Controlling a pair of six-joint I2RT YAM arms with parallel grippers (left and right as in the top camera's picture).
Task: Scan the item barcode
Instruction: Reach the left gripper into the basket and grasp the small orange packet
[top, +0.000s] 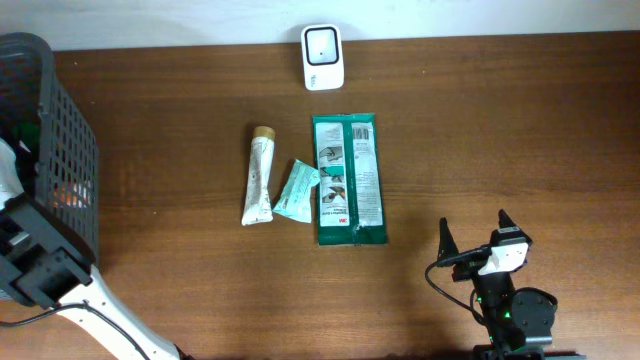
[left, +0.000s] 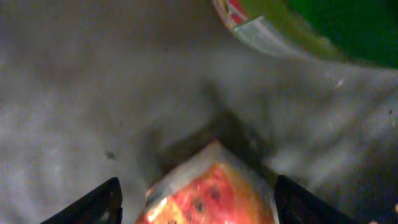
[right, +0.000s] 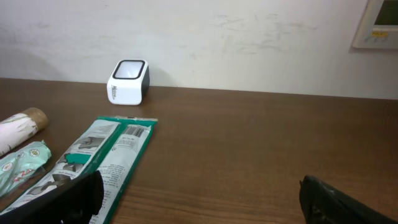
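Left gripper (left: 198, 202): jaws apart, either side of a red-orange packet (left: 211, 183), gaps visible, no grip. Blurred green item (left: 311, 25) beyond it. Left arm is at the black basket (top: 60, 150).

Right gripper (top: 473, 226): wide, empty, well above desk (top: 520, 120).

Mid-desk: green pack (top: 348, 180), sachet (top: 297, 190), tube (top: 259, 180). Scanner (top: 322, 57) at far edge.

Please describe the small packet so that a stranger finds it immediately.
Find the white scanner at the edge of the table; in front lies a long green package. Between that and the cream tube lies the small packet: pale teal, tilted, the shortest of the three.
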